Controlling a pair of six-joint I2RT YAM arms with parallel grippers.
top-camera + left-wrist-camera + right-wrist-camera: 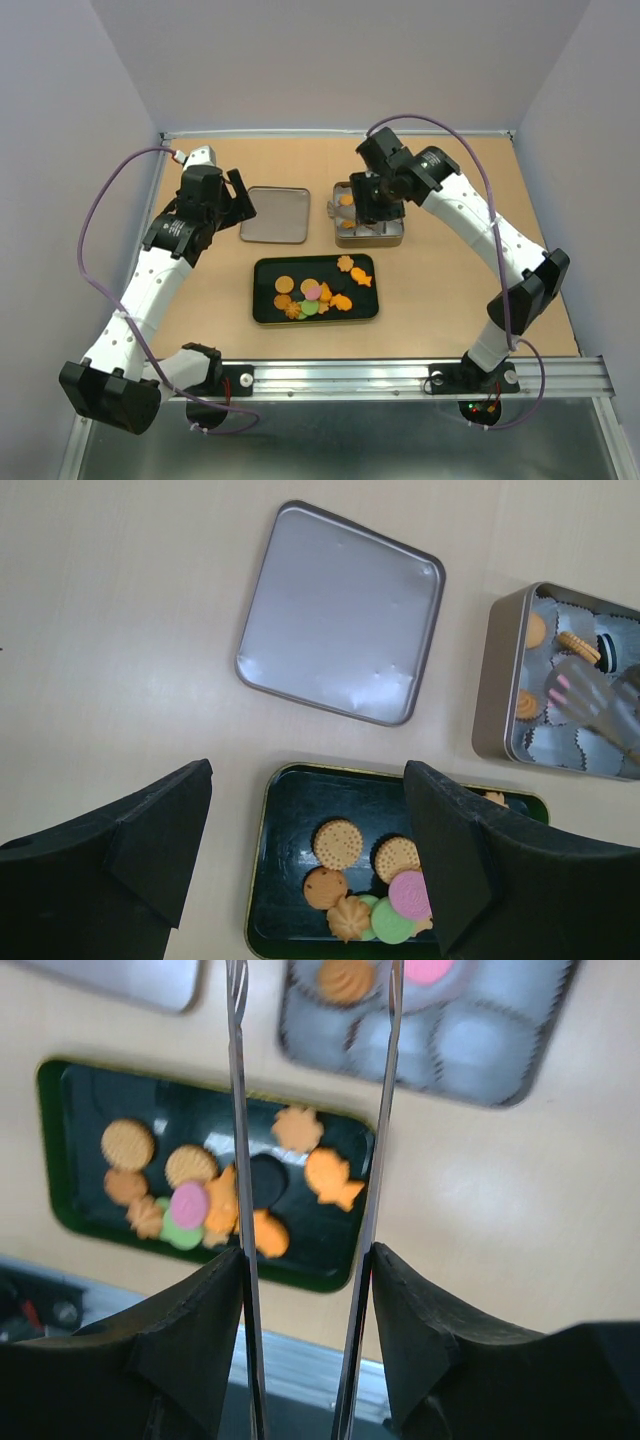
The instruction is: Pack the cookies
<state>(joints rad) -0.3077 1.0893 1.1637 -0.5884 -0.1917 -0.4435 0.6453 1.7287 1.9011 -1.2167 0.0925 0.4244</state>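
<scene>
The cookies (315, 290) lie loose on a black tray (262, 300); they show in the left wrist view (338, 843) and the right wrist view (330, 1178) too. A silver tin (368, 238) with white paper cups holds a few cookies (577, 645). My right gripper (375, 200) holds thin metal tongs (240, 1110) above the tin (500, 1070). A pink cookie (430, 968) shows at the tongs' tips; I cannot tell if it is gripped. My left gripper (308, 780) is open and empty, near the left edge of the tin's lid.
The tin's flat lid (274, 215) lies on the table left of the tin, behind the tray. It also shows in the left wrist view (340, 615). A metal rail (400, 375) runs along the near table edge.
</scene>
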